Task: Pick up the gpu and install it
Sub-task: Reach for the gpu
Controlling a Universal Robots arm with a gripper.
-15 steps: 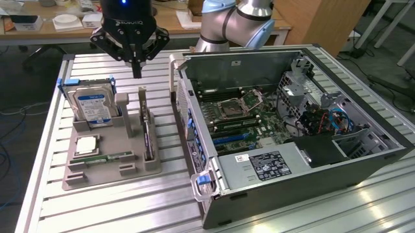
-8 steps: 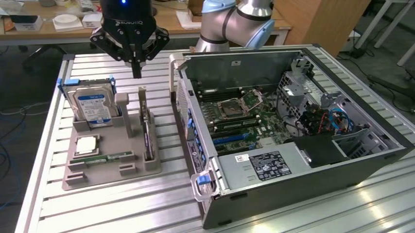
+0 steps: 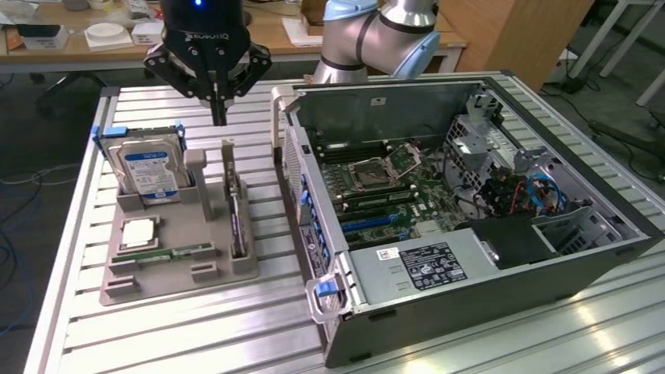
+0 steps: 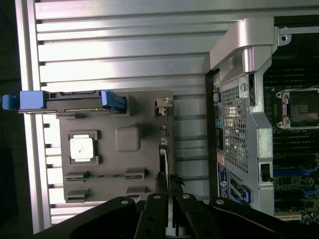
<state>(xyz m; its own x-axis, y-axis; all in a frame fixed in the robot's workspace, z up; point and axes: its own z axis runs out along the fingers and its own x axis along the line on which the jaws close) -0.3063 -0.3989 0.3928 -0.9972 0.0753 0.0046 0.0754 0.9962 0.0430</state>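
Observation:
The gpu [image 3: 238, 227] stands on edge in the narrow slot of the grey holder [image 3: 171, 269], on the side nearest the computer case. From the wrist camera the gpu [image 4: 163, 149] appears edge-on as a thin dark strip. My gripper [image 3: 218, 117] hangs above the far end of the holder, fingers pointing down and shut with nothing between them, well clear of the card. In the wrist view the fingertips [image 4: 155, 214] sit just over the card's line.
The holder also carries a silver hard drive [image 3: 149, 167] in a blue caddy and a square CPU [image 3: 140, 232]. The open computer case [image 3: 488, 257] lies on the exterior view's right with its motherboard [image 3: 379, 195] exposed. The slatted aluminium table [image 3: 208, 327] is under everything.

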